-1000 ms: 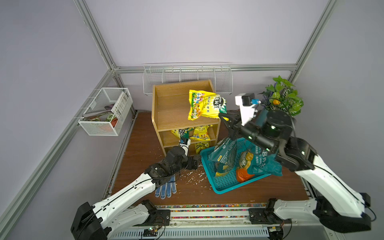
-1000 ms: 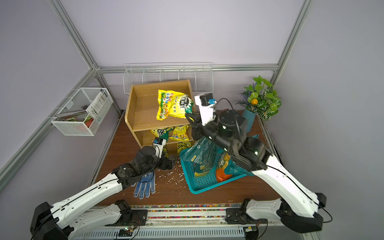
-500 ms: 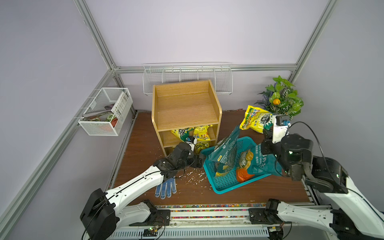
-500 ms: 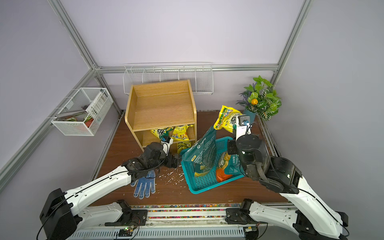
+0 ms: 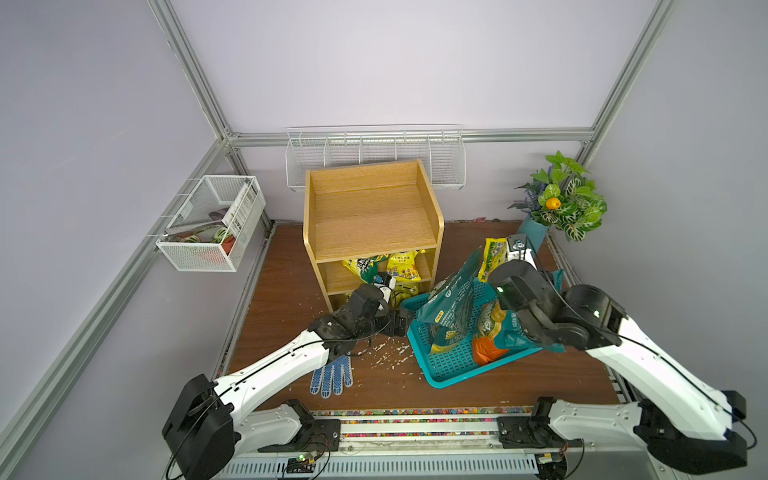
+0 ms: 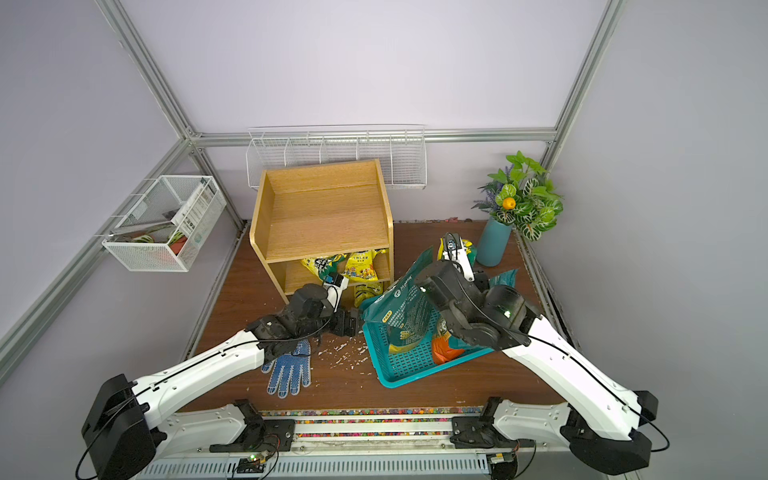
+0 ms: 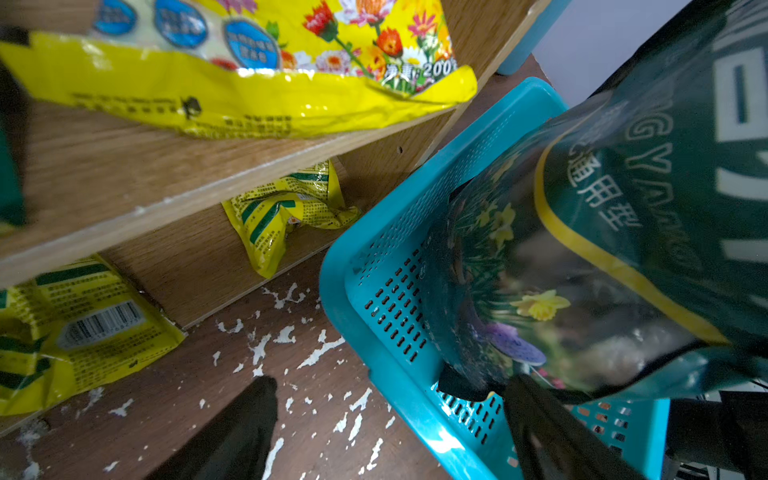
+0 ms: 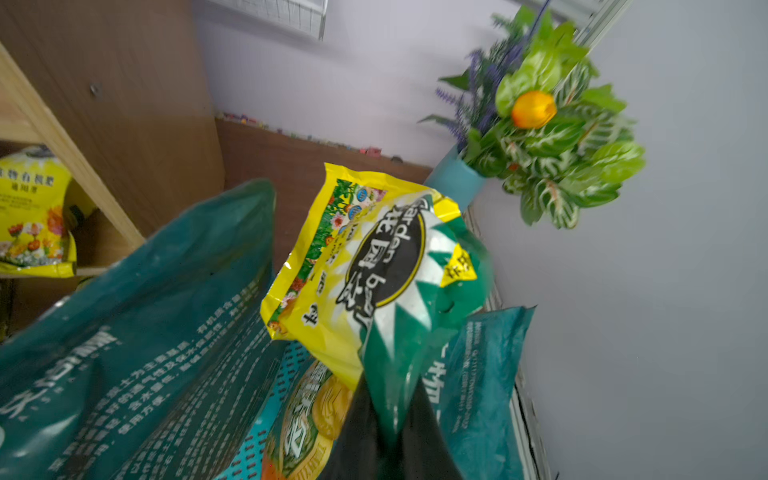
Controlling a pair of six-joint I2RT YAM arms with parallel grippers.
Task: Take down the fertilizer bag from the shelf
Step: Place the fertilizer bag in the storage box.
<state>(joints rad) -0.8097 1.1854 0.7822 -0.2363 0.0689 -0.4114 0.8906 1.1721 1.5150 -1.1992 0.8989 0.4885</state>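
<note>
The right hand (image 8: pixel 390 419) is clamped tight on the green end of the yellow-and-green crinkly plastic fertilizer bag (image 8: pixel 365 266). The bag stands up off that hand in the air and shows in both top views (image 5: pixel 492 255) (image 6: pixel 467 249). The small light-oak wooden three-tier shelf (image 5: pixel 370 216) sits well apart to this hand's left, so the bag is off it now. Just beyond the held bag stands a teal vase of green leaves with a small orange fruit (image 5: pixel 534 232). Right beneath the hand lies a teal perforated plastic basket (image 5: pixel 440 380), where a tall dark-teal pouch (image 5: pixel 449 299) leans beside an orange-and-green packet (image 5: pixel 486 332). Over to the left hand (image 7: pixel 390 382): it is in the air above the brown wooden surface (image 5: pixel 282 291) with its jaws spread wide and gripping nothing. The basket's near wall runs below and between its fingers (image 7: pixel 241 424), one over the surface and one over the basket by the dark-teal pouch; whether it touches the pouch I cannot tell. Ahead of this hand, yellow flower-printed bags (image 5: pixel 399 266) lie on the shelf's middle tier, with more yellow packets (image 7: pixel 286 212) on the tier below. White flakes (image 5: pixel 386 353) are scattered just beside it, and behind it a blue-dotted work glove (image 5: pixel 330 376) lies flat.
</note>
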